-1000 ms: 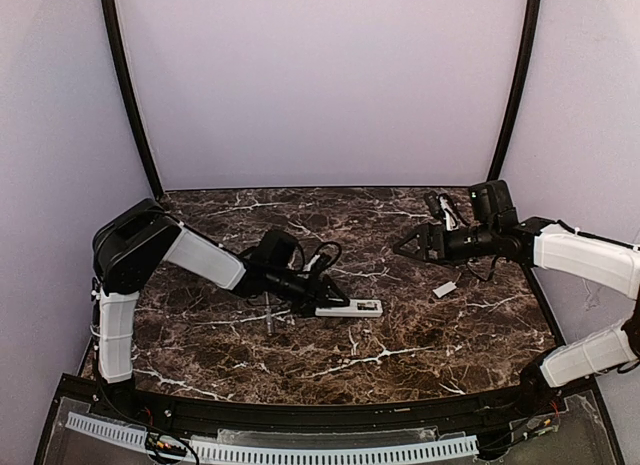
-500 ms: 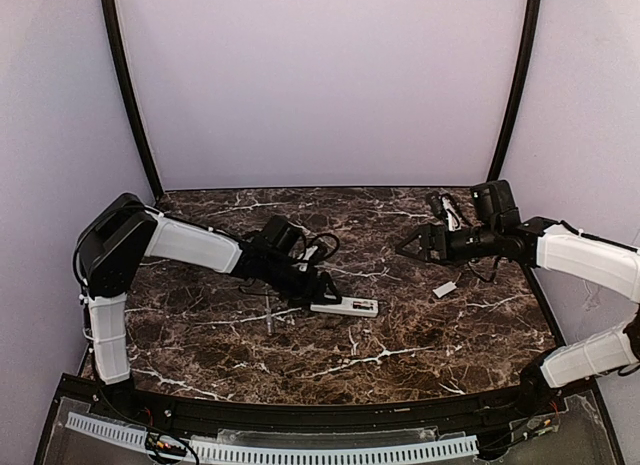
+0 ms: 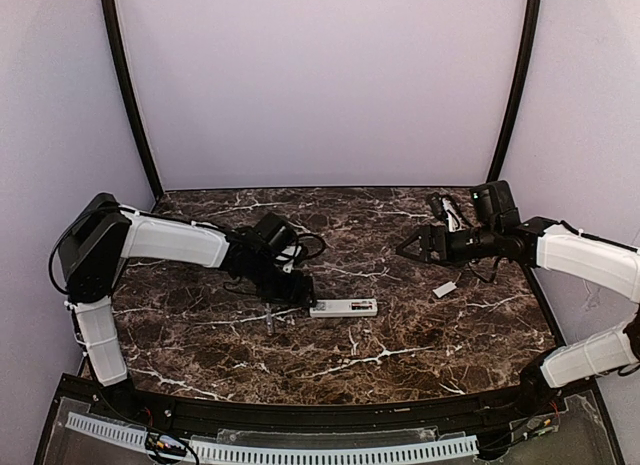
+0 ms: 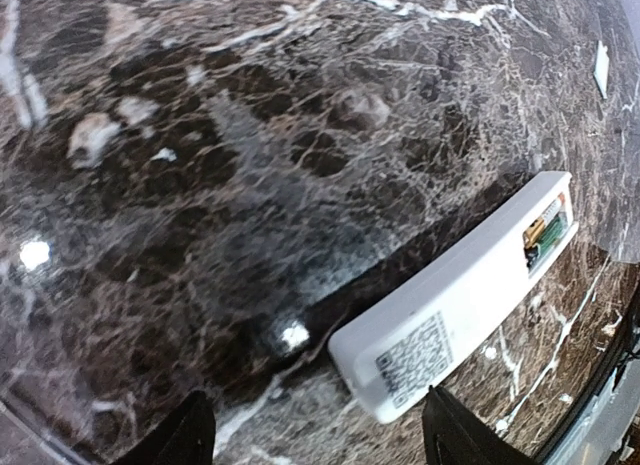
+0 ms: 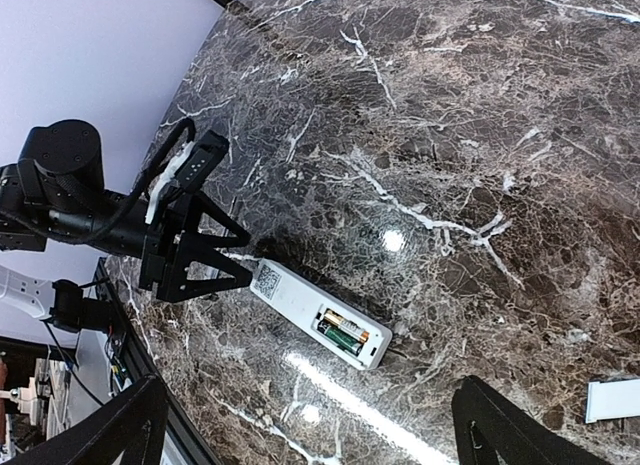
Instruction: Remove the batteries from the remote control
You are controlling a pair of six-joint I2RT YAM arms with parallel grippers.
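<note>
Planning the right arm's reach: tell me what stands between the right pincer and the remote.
Nothing visible does. Only bare table separates the right pincer and the remote; the cover lies off to one side.

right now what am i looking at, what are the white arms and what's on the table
This is a robot: a left arm and a right arm bolted to a marble table, each ending in a two-finger gripper. One camera looks from above and behind; the other two sit on the wrists, so the dark shapes at the bottom are that arm's own fingers. On the table lies a white remote control, its compartment open with batteries inside. A white cover lies nearer the right arm, a thin grey tool by the left. The left gripper sits open at the remote's end; the right gripper hangs open above the table. Nothing is held.
</note>
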